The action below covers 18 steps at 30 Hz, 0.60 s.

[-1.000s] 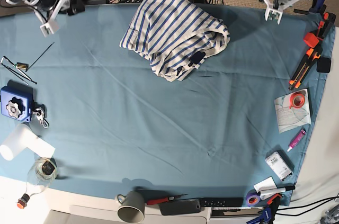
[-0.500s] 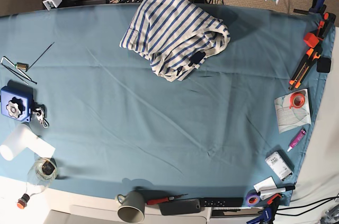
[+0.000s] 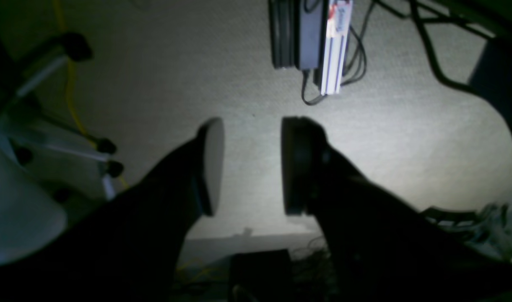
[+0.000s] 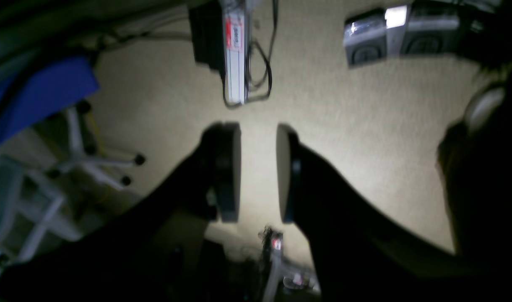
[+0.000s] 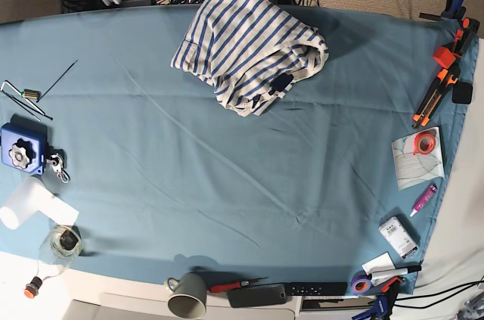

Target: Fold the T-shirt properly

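The T-shirt point(image 5: 249, 46) lies in a compact striped bundle at the far edge of the bench point(image 5: 227, 176), resting on the teal cloth and touched by neither arm. Both wrist views look down on carpeted floor, not on the bench. The left gripper point(image 3: 249, 165) has its fingers point(image 3: 211, 163) apart with nothing between them; the right gripper point(image 4: 258, 172) likewise shows fingers point(image 4: 228, 167) apart and empty.

Judgement: the shirt looks bundled rather than neatly squared, and with both arms off the bench the fold appears either finished roughly or paused. If more work is wanted, the next move calls for bringing a gripper back over the T-shirt to take a free edge and flatten the bunched side.

Containers: a grey mug point(image 5: 187, 295), well nearer than the T-shirt at the bench's near edge, stands upright; its contents cannot be made out.
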Tool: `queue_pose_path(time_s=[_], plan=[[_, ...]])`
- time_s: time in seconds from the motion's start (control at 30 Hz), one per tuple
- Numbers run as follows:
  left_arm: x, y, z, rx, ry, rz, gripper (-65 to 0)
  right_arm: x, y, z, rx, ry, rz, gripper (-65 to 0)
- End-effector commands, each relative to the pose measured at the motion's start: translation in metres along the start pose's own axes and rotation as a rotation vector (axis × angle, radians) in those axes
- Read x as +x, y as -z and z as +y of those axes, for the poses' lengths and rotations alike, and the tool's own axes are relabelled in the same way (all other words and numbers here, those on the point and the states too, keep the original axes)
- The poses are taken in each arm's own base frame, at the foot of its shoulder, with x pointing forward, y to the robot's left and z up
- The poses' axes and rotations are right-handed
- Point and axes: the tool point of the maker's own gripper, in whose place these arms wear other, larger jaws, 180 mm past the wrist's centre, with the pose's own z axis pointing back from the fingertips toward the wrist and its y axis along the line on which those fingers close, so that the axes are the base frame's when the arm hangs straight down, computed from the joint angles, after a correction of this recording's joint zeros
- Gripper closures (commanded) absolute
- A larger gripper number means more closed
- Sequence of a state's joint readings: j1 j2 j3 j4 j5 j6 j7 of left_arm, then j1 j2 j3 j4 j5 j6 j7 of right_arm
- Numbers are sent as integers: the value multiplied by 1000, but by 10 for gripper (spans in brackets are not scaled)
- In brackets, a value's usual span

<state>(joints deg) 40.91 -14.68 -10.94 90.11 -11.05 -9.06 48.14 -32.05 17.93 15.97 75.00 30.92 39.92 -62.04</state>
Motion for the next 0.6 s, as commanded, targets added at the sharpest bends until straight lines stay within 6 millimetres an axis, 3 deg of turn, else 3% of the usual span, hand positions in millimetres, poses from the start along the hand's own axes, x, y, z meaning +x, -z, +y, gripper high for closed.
queue_pose_path(time_s=[0.0, 0.3, 0.57], plan=[[-6, 3, 6, 9, -3, 19, -225, 1, 2, -5, -9, -11, 10, -153], [-26, 54, 21, 7, -97, 109, -213, -1, 56, -15, -29, -74, 54, -153], [-5, 90, 28, 16, -160, -1, -197, 25, 70, -53, -219, -93, -174, -153]])
